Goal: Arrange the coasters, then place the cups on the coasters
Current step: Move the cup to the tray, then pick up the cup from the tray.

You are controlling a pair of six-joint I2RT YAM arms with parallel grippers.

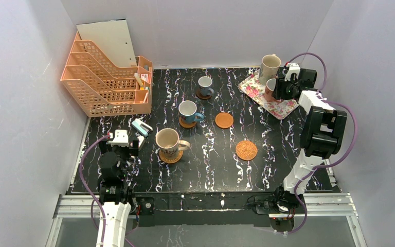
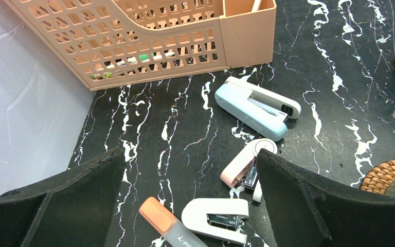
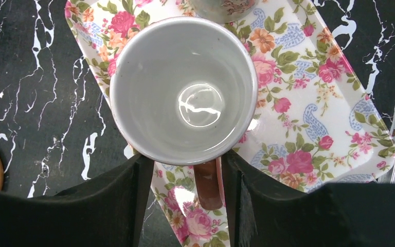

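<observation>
Counter (image 1: 267, 164): black with white veins; carries every item below.
Right gripper (image 3: 187, 157): over the floral tray; jaws parted, one on either side of the small mug's handle. A gap shows on one side of the handle and the other jaw is just beside it; not clamped.
Small brownish-orange mug (image 3: 185, 92): upright on the floral tray (image 3: 319, 103), near one long edge; white inside, handle pointing towards the wrist camera.
Far beige mug (image 1: 269, 67): upright at the tray's far end, just behind the small mug.
Left gripper (image 2: 187, 154): near the counter's left edge; jaws spread wide, gripping nothing, above three staplers (image 2: 257, 108) and an orange-capped marker (image 2: 167, 224).
Far blue mug (image 1: 204, 84): on the dark coaster (image 1: 200, 95).
Near blue mug (image 1: 189, 110): on a brown coaster (image 1: 186, 124).
Near beige mug (image 1: 168, 140): on a wicker coaster (image 1: 171, 157).
Bare wood coaster (image 1: 224, 120): mid-counter, right of the near blue mug.
Bare wicker coaster (image 1: 246, 150): closer to the arms, right of the near beige mug.
File rack (image 1: 105, 77): orange plastic, far left corner.
</observation>
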